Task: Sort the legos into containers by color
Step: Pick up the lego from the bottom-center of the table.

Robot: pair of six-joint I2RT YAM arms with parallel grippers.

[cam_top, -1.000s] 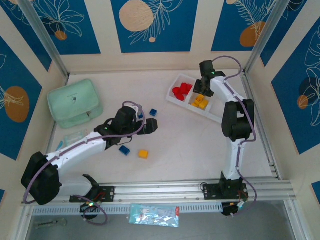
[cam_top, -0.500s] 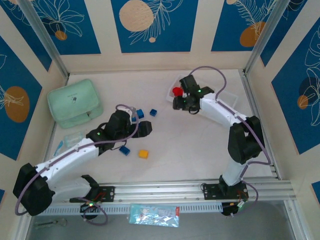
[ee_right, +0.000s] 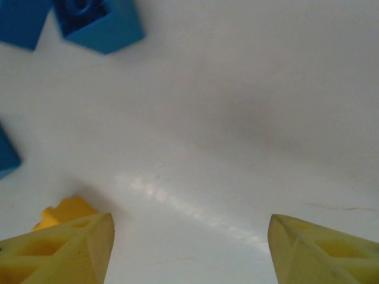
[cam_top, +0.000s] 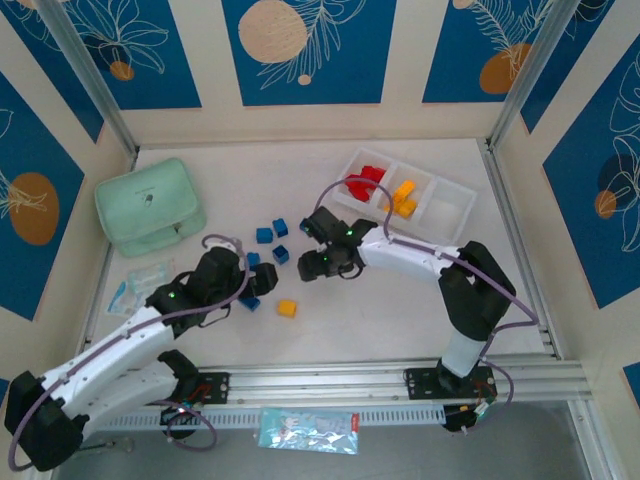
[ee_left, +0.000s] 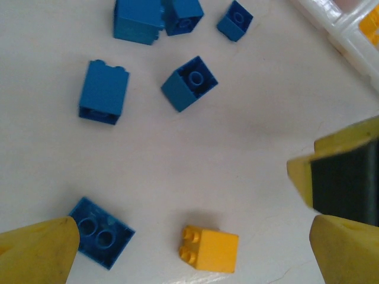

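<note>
Hovering right hand (ee_right: 189, 251) empty, spread, near blue legos (cam_top: 265, 236)

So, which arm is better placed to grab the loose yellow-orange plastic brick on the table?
Left, probably. The yellow-orange plastic brick lies between the fingers of the open left gripper in its wrist view. For the open right gripper, it peeks out beside one finger, off-centre.

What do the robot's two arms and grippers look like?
The left arm and right arm have white links with bulky black joints. A lilac cable runs along each, and a small green light glows near each wrist. The gripper fingers are yellow wedges with hollow cut-outs.
</note>
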